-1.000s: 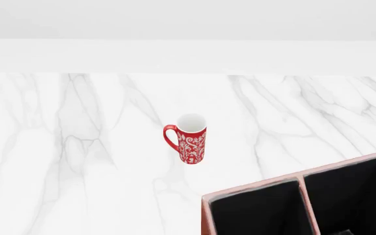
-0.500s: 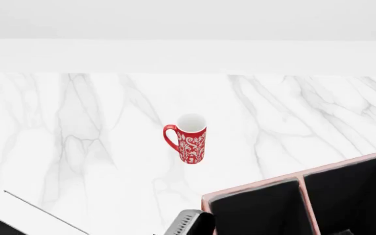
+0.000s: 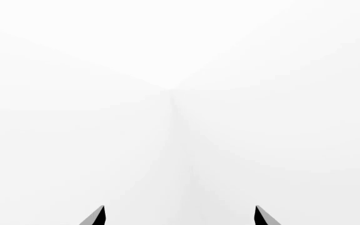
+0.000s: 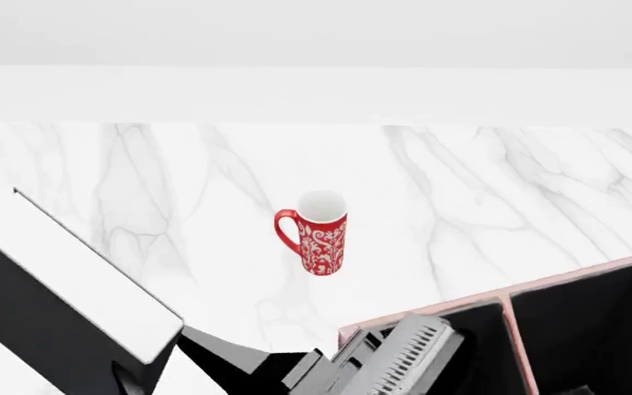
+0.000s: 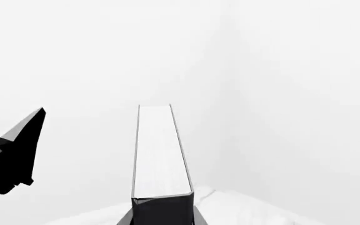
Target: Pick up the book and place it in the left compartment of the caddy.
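As seen, book (image 5: 161,159) clamped between right jaws.

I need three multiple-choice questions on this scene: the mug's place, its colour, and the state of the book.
1. The mug stands: A in the caddy; B on the table, outside the caddy; C on the book.
2. The mug is: A red and white; B blue; C green.
3. The book is: A flat in the caddy; B under the mug; C clamped in the right hand.
Answers: B, bare marble surrounds it; A, red with white pattern; C, the right wrist view shows it.
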You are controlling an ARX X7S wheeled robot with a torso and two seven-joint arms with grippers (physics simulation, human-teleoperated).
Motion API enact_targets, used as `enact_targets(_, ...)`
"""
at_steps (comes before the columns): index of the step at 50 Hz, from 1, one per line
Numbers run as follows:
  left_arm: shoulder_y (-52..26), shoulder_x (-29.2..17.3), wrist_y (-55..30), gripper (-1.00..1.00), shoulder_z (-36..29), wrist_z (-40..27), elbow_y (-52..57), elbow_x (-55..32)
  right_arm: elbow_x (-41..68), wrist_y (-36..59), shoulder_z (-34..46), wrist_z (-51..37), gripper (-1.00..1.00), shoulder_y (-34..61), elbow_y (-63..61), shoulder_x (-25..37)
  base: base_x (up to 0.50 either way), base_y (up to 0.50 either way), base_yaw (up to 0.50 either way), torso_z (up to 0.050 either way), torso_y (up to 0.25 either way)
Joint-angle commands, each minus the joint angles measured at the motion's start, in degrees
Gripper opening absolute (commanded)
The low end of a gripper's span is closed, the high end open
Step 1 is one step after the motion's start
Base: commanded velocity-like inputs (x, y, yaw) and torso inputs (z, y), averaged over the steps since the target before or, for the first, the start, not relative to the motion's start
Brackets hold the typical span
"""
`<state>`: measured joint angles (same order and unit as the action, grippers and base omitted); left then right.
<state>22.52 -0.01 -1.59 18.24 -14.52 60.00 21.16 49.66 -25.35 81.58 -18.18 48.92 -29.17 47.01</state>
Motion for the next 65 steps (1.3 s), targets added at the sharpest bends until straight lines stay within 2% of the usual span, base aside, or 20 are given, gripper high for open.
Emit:
enact_targets(1,0.06,0.0,0.01,1.0,-0.17,-0.07,0.0,0.05,-1.41,-1.42,-3.95,-3.53,-1.0,1.13,-7.37,4.03,0.0,0.0,0.0,0.0,0.0)
enact_targets(25,-0.46,0.0,-0.56,1.0,-0.76,0.03,0.0,0.69,-4.57,-9.47,-8.49,-9.06,-1.0,-2.07,-16.16,16.09,0.0,0.0,0.0,0.0,0.0)
enact_targets(29,-0.75,0.0,-0.9,1.0,-0.77,0.15,0.0,0.8,-3.58,-12.82,-9.54,-9.66,-1.0,-2.86,-16.81,19.19,0.0,0.0,0.0,0.0,0.002)
enact_targets(36,-1.82,0.0,-2.03,1.0,-1.75,0.63,0.0,1.78,-8.07,-18.48,-10.34,-12.59,-1.0,-6.53,-20.02,24.84,0.0,0.0,0.0,0.002,0.0)
enact_targets(46,-1.88,0.0,-2.14,1.0,-2.25,0.55,0.0,2.45,-11.38,-26.6,-10.76,-15.78,-1.0,-10.92,-17.81,29.86,0.0,0.0,0.0,0.0,0.001)
enact_targets(61,-0.65,0.0,-1.07,1.0,-1.47,0.02,0.0,1.58,-16.88,-34.15,-11.39,-21.3,-1.0,-16.83,-12.88,33.15,0.0,0.0,0.0,0.0,0.001)
enact_targets(65,-1.2,0.0,-1.65,1.0,-1.86,0.29,0.0,1.96,-16.84,-34.58,-16.65,-21.58,-1.0,-22.91,-11.27,32.53,0.0,0.0,0.0,0.0,0.0)
